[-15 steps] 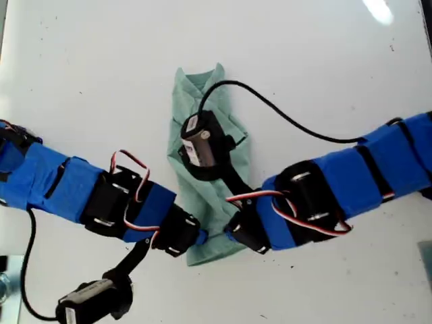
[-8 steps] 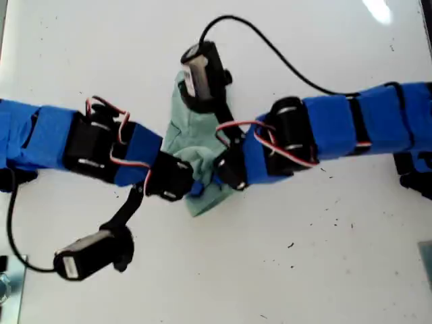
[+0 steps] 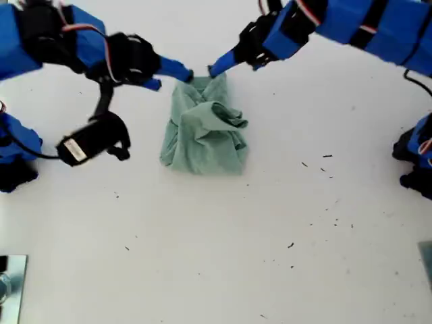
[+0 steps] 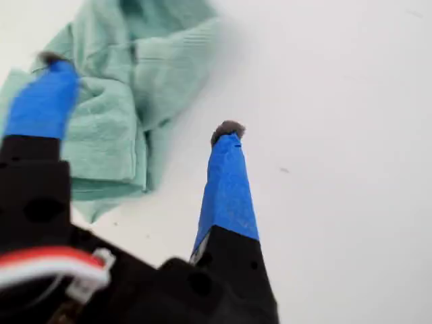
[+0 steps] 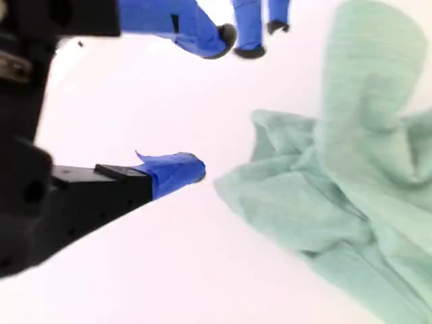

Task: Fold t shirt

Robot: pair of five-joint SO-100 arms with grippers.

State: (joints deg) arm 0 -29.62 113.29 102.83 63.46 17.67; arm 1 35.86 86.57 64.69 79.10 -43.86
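Observation:
The t shirt [image 3: 202,138] lies on the white table [image 3: 270,236] as a short, rumpled pale green bundle, folded over on itself. My first gripper [image 3: 216,66] reaches in from the exterior view's upper right and hovers at the bundle's far edge. It is open [image 4: 138,94], with one fingertip over the t shirt [image 4: 115,115] and the other over bare table. My second gripper [image 3: 169,77] comes from the exterior view's upper left and is open [image 5: 210,101], holding nothing, just beside the t shirt [image 5: 337,202].
The second arm's black wrist camera [image 3: 91,142] hangs over the table at the exterior view's left of the shirt. Dark arm bases sit at the exterior view's right edge [image 3: 415,158] and left edge [image 3: 13,169]. Small dark specks dot the table.
Both arms swept from the shirt's near end to its far end in the exterior view. The near half came over with them, so the shirt is much shorter. Both grippers have let go.

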